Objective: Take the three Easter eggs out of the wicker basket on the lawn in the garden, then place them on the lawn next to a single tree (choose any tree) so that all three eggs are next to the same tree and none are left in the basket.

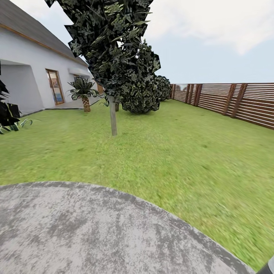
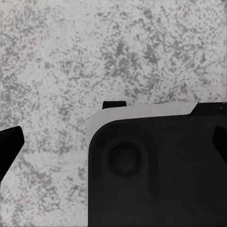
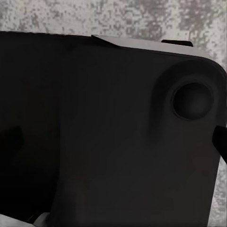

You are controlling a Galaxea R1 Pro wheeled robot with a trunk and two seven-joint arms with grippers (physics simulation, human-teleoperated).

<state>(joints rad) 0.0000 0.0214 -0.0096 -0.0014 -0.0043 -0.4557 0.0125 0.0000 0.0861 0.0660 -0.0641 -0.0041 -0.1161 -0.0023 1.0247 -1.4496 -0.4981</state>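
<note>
Head view: the patio curves into the lawn, which runs open to the fence. A tree stands ahead, well apart from the house.

Left wrist view: black base over paving; dark fingertips at the edges, pincer state unclear.

Right wrist view: base again; cannot tell there either.

Head view: camera high, facing forward and slightly down across the round grey patio at the near edge, out over the lawn to a tree mid-distance, house at left, fence at right, sky above. Left wrist view: looks straight down at close range on mottled grey paving, with a dark robot body part beneath. Right wrist view: same downward aim, closer still to a dark body panel, paving strip beyond. All three views share the grey paving.
</note>
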